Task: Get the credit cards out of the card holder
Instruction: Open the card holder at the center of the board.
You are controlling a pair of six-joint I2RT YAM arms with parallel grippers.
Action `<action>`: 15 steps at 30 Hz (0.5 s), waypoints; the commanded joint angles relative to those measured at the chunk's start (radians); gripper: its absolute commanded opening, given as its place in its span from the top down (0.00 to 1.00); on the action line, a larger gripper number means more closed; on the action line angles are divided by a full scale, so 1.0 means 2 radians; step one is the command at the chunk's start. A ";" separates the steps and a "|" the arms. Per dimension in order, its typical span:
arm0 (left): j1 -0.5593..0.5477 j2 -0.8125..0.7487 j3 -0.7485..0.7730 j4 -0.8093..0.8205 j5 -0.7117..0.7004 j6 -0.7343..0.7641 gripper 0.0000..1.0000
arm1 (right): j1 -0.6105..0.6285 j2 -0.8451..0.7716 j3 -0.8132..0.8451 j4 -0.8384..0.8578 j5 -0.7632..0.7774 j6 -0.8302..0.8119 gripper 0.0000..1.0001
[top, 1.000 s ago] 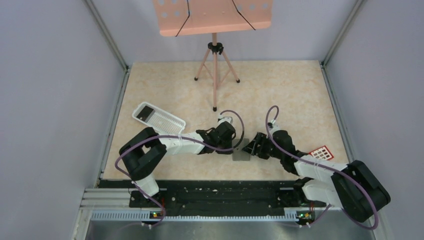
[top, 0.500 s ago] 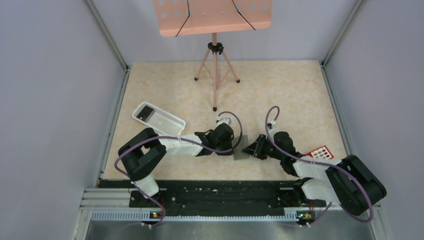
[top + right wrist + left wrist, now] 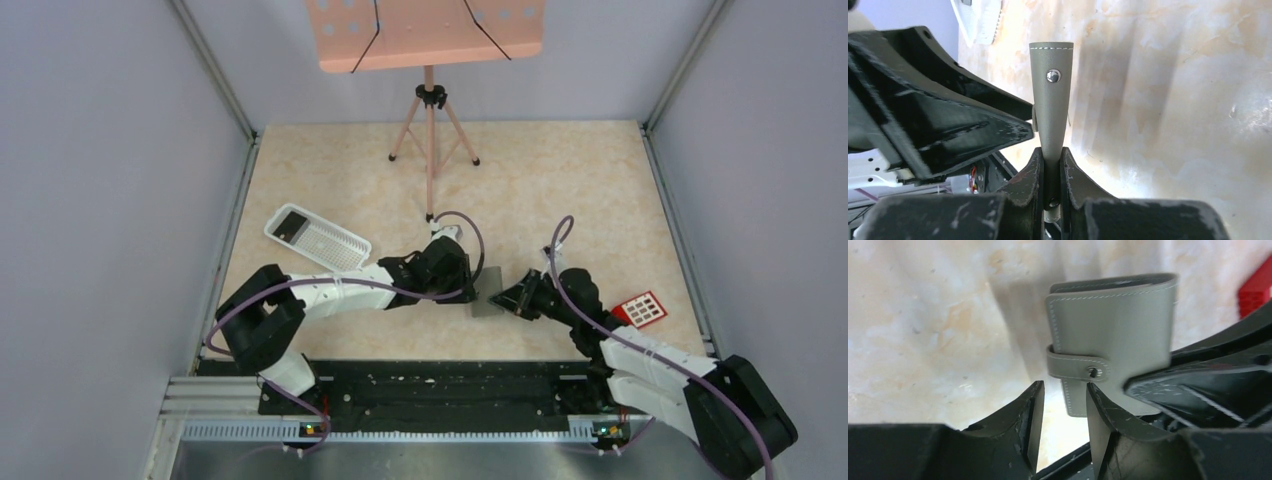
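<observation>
At tabletop (image 3: 560,190) centre: holder (image 3: 484,303) pinched on one side.
Right fingers (image 3: 1029,176) clamp its edge; left fingers (image 3: 1024,426) half-open beside it, holding nothing.

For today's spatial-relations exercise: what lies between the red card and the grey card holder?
The right gripper, shut on the card holder, lies between it and the red card. The top view shows this.

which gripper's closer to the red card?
Right. The right gripper, clamped on the card holder, is on its side facing the red card; the left gripper is on the far side.
</observation>
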 commanded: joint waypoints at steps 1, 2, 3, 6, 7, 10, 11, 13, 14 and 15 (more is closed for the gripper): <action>-0.003 -0.024 0.034 0.007 0.013 -0.002 0.57 | 0.000 -0.032 0.028 -0.053 0.023 -0.023 1.00; -0.003 -0.026 0.037 0.011 0.014 0.000 0.57 | 0.000 -0.034 0.030 -0.059 0.024 -0.024 1.00; -0.004 -0.026 0.040 0.013 0.028 0.002 0.57 | 0.000 -0.033 0.030 -0.062 0.024 -0.025 1.00; -0.005 -0.019 0.048 0.014 0.030 0.009 0.56 | 0.001 -0.034 0.028 -0.056 0.018 -0.023 1.00; -0.005 -0.014 0.052 0.012 0.028 0.011 0.56 | 0.001 -0.035 0.028 -0.052 0.016 -0.021 1.00; -0.005 0.004 0.061 0.012 0.026 0.014 0.56 | 0.001 -0.037 0.026 -0.043 0.011 -0.019 1.00; -0.005 0.010 0.062 0.015 0.026 0.015 0.56 | 0.001 -0.037 0.026 -0.043 0.010 -0.018 1.00; -0.005 0.021 0.065 0.018 0.024 0.017 0.56 | 0.002 -0.037 0.025 -0.040 0.007 -0.018 1.00; -0.005 0.027 0.068 0.018 0.023 0.017 0.56 | 0.003 -0.038 0.024 -0.038 0.006 -0.018 1.00; -0.006 0.034 0.071 0.017 0.023 0.017 0.56 | 0.004 -0.037 0.023 -0.037 0.006 -0.018 1.00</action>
